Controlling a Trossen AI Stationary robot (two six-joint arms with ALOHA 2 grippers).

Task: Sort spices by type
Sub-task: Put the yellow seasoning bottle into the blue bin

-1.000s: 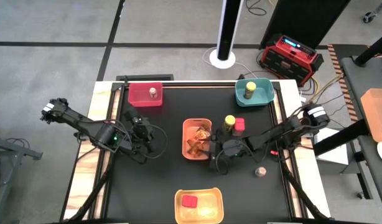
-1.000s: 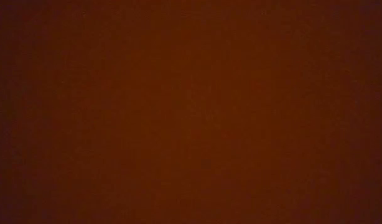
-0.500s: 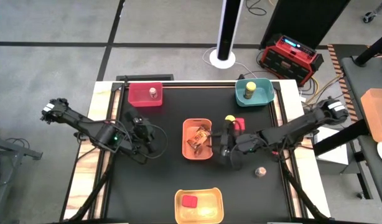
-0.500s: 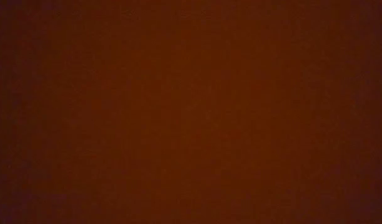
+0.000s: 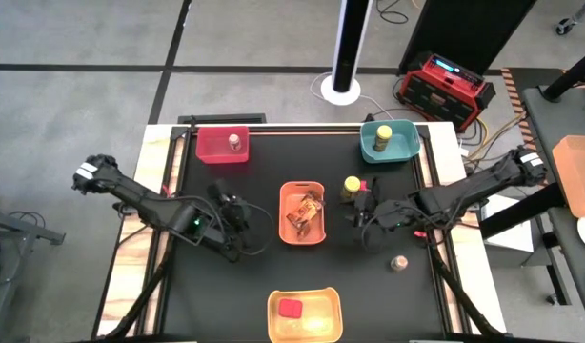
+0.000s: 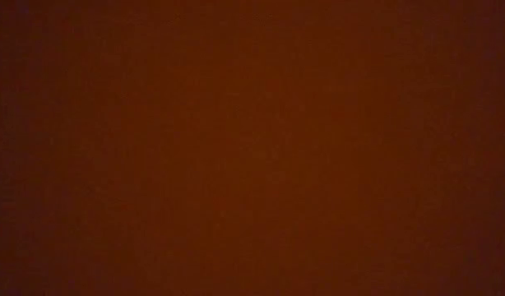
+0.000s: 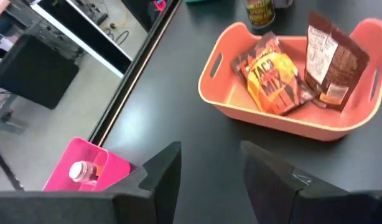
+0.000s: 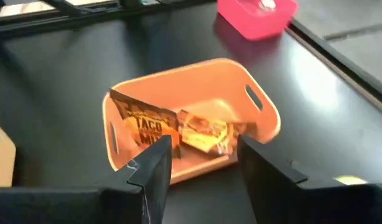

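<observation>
— Well, what's changed?
— The right tool [image 5: 361, 213], fingers apart and empty, has drawn back from the orange bin [image 5: 303, 213]; both packets [image 7: 273, 73] lie inside.
— Remaining?
— Yellow-lidded jar [image 5: 352, 187], red box [image 5: 367, 190], silver-lidded jar [image 5: 399, 263] on the desk; left tool [image 5: 237, 215] open.

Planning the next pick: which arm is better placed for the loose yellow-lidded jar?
Right. Its pincer hangs open right beside the yellow-lidded jar; the left pincer sits beyond the orange bin.

Overhead camera sees everything; both wrist cameras, facing oppositely, share the orange bin [image 7: 284, 118].
</observation>
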